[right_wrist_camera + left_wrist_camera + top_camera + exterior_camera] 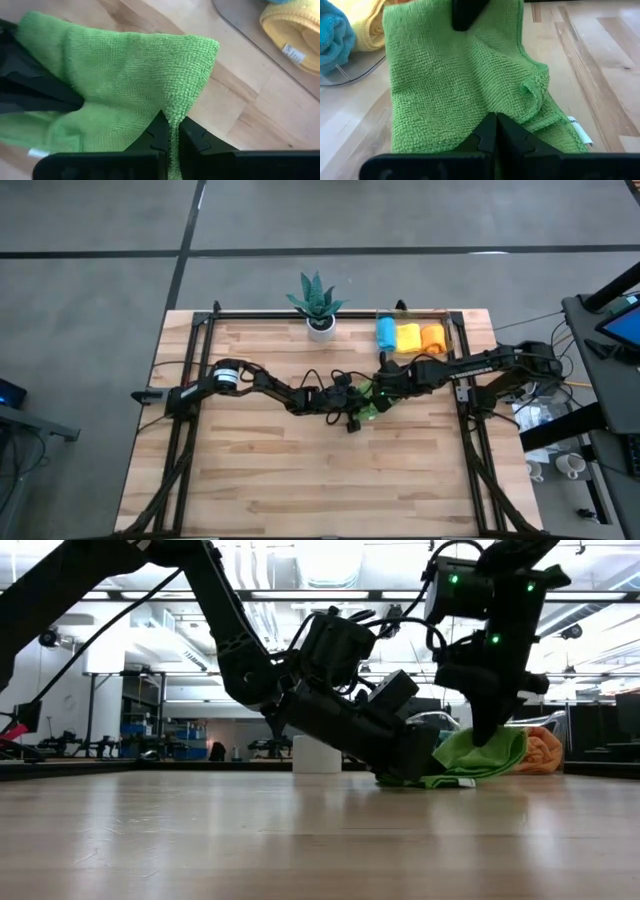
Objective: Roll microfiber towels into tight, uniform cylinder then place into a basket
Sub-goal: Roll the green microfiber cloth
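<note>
A green microfiber towel (372, 408) lies bunched near the table's middle, its lower part on the wood and one side drawn up. My left gripper (495, 131) reaches in low from the table's left and rests shut against it. My right gripper (170, 134) comes from the right, tipped steeply down, and is shut on the towel's raised side. At the far right stands the clear basket (452, 320) with a blue roll (386, 333), a yellow roll (408, 337) and an orange roll (431, 337) side by side. My left gripper presses on the green towel with the tips of its two shut fingers, with no cloth between them. The fingers slant low, coming from the table's left, close to the tabletop (418, 772). The cloth there lies folded on the wood. One layer or several, I cannot tell. My right gripper pinches an edge of the towel close to a corner (172, 117) between its two fingers, coming from above and pointing steeply down. That side of the towel (490, 745) is lifted off the table and slopes down slack to the part that lies on the wood.
A green spiky plant in a white pot (319, 308) stands at the far edge, left of the basket. The dark frame rails (190, 380) run along the table's left and right sides. Bare wood (320, 480) stretches across the near half.
</note>
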{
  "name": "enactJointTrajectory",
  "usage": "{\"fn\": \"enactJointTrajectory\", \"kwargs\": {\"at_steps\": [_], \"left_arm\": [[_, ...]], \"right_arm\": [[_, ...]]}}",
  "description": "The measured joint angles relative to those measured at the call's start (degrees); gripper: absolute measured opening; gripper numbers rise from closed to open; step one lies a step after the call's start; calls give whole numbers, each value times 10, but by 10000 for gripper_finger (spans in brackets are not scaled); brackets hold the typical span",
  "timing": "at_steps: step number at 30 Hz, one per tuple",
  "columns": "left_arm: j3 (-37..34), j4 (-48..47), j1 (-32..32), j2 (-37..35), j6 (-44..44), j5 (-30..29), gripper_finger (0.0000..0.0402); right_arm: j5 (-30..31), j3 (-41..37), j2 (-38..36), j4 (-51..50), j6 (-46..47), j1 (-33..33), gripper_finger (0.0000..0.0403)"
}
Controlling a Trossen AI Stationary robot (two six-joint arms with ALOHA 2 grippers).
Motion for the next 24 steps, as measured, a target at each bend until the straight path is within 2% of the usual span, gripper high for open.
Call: {"fn": "enactJointTrajectory", "kwargs": {"at_steps": [10, 18, 24], "left_arm": [[0, 2, 0, 0, 0, 0, 0], [-9, -6, -1, -19, 31, 0, 0], [-28, 40, -8, -27, 32, -18, 0]], "right_arm": [[6, 29, 54, 15, -22, 5, 11], [7, 42, 64, 16, -29, 10, 11], [8, 39, 64, 16, -29, 10, 11]]}}
